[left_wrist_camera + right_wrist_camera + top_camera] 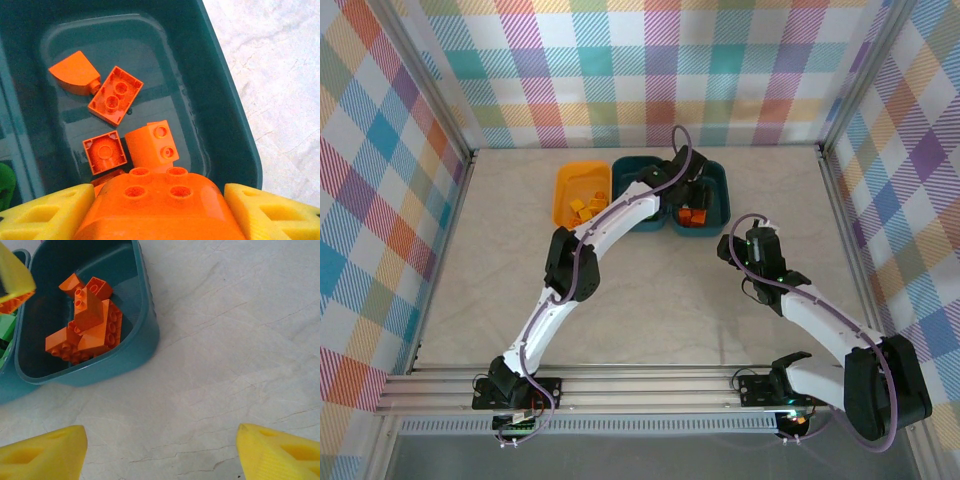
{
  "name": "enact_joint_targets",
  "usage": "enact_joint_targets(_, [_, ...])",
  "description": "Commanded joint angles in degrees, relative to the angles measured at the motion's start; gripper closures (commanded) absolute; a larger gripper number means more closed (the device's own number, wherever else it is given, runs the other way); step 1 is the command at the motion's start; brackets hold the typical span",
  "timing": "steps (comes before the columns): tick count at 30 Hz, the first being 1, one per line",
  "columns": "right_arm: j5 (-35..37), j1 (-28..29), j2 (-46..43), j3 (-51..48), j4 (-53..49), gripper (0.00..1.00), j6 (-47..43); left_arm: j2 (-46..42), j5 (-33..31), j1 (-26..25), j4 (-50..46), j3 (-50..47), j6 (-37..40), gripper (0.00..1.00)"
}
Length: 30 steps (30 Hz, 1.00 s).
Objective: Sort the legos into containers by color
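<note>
My left tool (pixel 160 222) is clenched on an orange brick (pixel 157 200) above the right teal tub (pixel 235 135), where other orange bricks (pixel 115 95) lie. My right tool (pixel 160 450) hangs released over the bench (pixel 225 340). Yellow bricks (pixel 582 208) are in the yellow tub (pixel 560 190). Judged nearly done; this drop remains.

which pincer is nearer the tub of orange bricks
Left. The left pincer hangs over the tub, gripping an orange brick; the right pincer is open over the table beside it.
</note>
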Motion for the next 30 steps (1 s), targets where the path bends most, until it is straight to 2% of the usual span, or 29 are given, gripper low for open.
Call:
enact_joint_targets(1, [0.5, 0.2, -0.6, 0.2, 1.2, 0.22, 0.0, 0.8, 3.0, 0.8, -0.9, 2.9, 1.8, 0.36])
enact_joint_targets(6, [0.0, 0.2, -0.1, 0.5, 1.2, 0.22, 0.2, 1.4, 3.3, 0.7, -0.4, 3.4, 2.3, 0.29])
enact_joint_targets(10, [0.1, 0.2, -0.6, 0.5, 0.9, 0.21, 0.2, 1.0, 2.7, 0.8, -0.4, 3.4, 2.5, 0.15])
enact_joint_targets(15, [0.2, 0.3, -0.8, 0.5, 0.8, 0.21, 0.1, -0.9, 2.3, 1.0, -1.6, 3.4, 2.6, 0.12])
enact_joint_targets(19, [-0.1, 0.2, -0.4, 0.5, 1.1, 0.21, 0.2, -6.1, 0.8, 1.0, -2.5, 0.5, 3.3, 0.12])
enact_joint_targets(21, [-0.2, 0.3, -0.3, 0.5, 1.2, 0.21, 0.2, -11.8, -0.9, 1.0, 0.0, -6.4, 3.3, 0.12])
enact_joint_targets(24, [-1.2, 0.3, -1.0, 0.2, 1.8, 0.2, -0.3, -26.4, -3.3, 1.0, 10.2, -26.1, 3.3, 0.1])
enact_joint_targets(27, [-2.4, 0.4, -2.6, -0.6, 3.6, 0.18, -2.2, -41.6, -8.1, 1.0, 18.0, -44.3, 3.0, 0.0])
enact_joint_targets(28, [-1.8, 0.4, -3.2, -0.6, 3.6, 0.15, -3.1, -45.7, -10.3, 0.9, 19.2, -49.0, 3.0, 0.0])
enact_joint_targets(30, [0.4, 0.4, -5.4, -1.5, 3.8, 0.07, -4.3, -55.3, -19.3, -0.8, 18.2, -57.8, 3.4, 0.0])
